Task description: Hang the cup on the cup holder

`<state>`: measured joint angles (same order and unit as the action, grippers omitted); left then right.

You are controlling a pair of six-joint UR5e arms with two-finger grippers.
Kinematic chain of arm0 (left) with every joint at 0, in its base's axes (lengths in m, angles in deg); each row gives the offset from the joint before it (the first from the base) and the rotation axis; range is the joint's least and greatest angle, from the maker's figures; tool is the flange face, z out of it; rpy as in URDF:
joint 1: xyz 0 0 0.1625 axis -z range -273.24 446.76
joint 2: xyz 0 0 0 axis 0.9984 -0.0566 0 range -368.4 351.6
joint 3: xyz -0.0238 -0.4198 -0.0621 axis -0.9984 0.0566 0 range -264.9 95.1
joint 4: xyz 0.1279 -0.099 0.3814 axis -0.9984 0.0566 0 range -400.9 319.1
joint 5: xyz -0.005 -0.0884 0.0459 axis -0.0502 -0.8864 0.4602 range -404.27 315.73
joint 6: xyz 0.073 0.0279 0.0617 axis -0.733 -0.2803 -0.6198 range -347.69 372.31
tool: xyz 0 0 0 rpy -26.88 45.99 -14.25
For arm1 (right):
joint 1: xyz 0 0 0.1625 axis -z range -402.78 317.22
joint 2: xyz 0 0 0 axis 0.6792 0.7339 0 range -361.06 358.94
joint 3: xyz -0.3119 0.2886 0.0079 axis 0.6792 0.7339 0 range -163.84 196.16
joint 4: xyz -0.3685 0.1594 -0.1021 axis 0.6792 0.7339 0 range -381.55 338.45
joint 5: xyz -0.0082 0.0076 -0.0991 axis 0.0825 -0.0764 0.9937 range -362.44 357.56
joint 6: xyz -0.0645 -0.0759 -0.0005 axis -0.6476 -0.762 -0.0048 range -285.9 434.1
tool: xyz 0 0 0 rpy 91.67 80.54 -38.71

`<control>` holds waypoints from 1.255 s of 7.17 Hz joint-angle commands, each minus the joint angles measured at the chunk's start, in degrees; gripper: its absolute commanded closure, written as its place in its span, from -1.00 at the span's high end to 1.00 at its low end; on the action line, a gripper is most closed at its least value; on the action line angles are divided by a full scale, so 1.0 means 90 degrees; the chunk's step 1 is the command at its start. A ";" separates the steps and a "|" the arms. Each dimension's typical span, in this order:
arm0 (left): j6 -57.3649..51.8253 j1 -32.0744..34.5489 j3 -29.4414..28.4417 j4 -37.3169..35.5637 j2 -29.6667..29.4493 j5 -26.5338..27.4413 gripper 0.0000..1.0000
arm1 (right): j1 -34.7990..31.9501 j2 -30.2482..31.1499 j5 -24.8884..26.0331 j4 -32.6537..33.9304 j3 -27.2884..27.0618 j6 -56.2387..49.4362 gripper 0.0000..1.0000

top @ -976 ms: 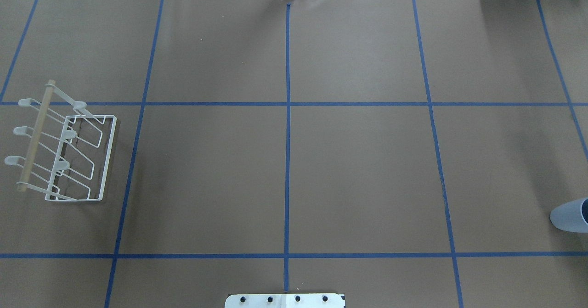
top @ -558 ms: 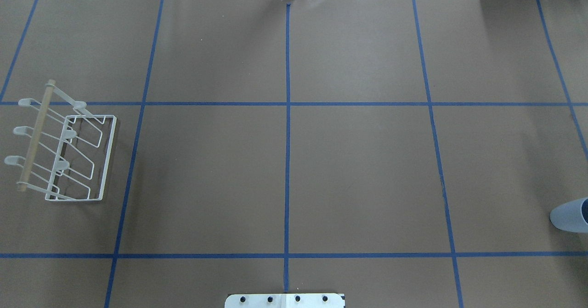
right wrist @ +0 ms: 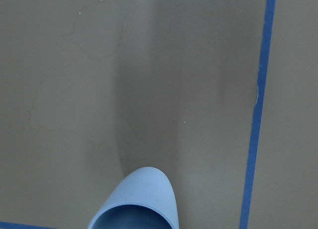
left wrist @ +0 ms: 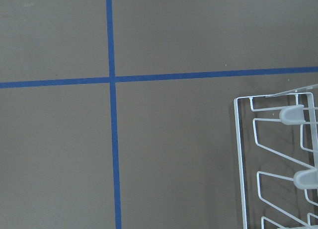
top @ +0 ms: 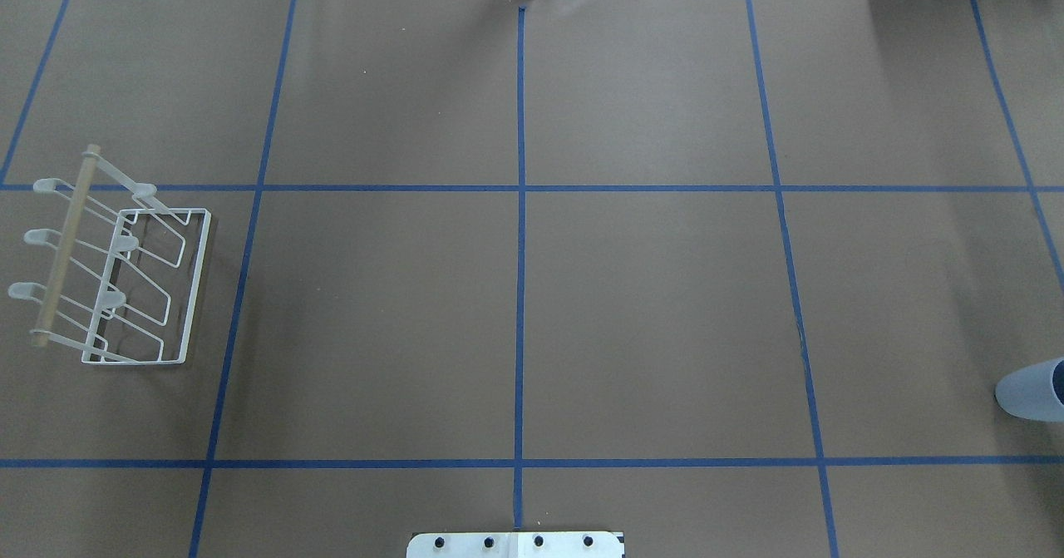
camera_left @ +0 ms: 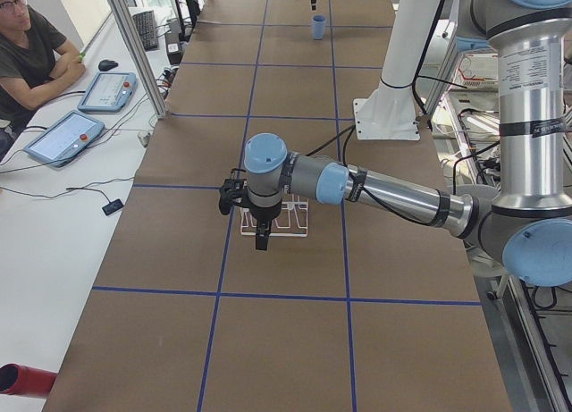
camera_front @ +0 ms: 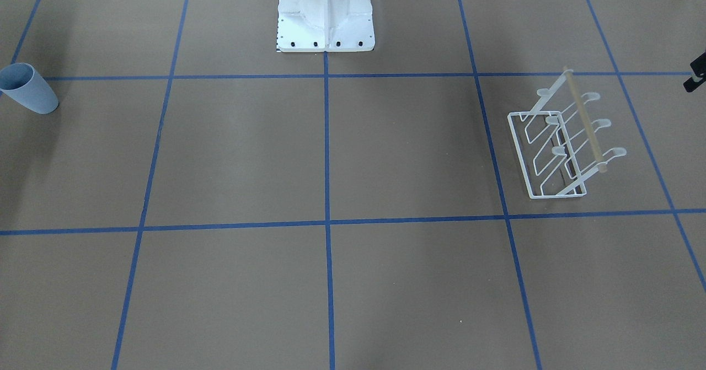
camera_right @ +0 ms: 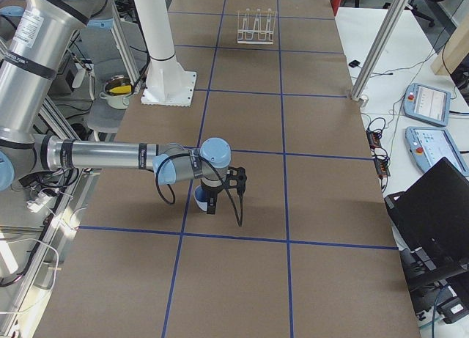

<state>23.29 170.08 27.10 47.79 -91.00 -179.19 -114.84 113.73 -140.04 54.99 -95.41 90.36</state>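
Note:
The light blue cup (camera_front: 27, 89) stands upright at the table's far right end (top: 1031, 390), cut off by the frame edge. The right wrist view shows its rim at the bottom (right wrist: 136, 201). My right gripper (camera_right: 211, 208) hangs right over the cup (camera_right: 198, 199); I cannot tell whether it is open or shut. The white wire cup holder (top: 116, 275) with its tan bar stands at the left end (camera_front: 568, 138) and is empty. Its edge shows in the left wrist view (left wrist: 278, 159). My left gripper (camera_left: 261, 244) hovers beside the cup holder (camera_left: 295, 220); I cannot tell its state.
The white robot pedestal (camera_front: 325, 17) stands at the robot's edge of the table. An operator (camera_left: 31, 54) sits by tablets (camera_left: 107, 90) past the far side. Aluminium posts (camera_right: 377, 48) and a laptop (camera_right: 432, 206) are there too.

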 commanded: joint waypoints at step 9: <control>0.0000 0.0000 -0.0051 0.0009 -0.0051 0.0000 0.96 | 0.0818 -0.0010 0.0015 -0.0428 0.0443 0.0088 0.88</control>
<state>23.29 170.08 26.65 47.87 -91.42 -179.19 -108.15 113.79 -139.90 51.13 -91.76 91.06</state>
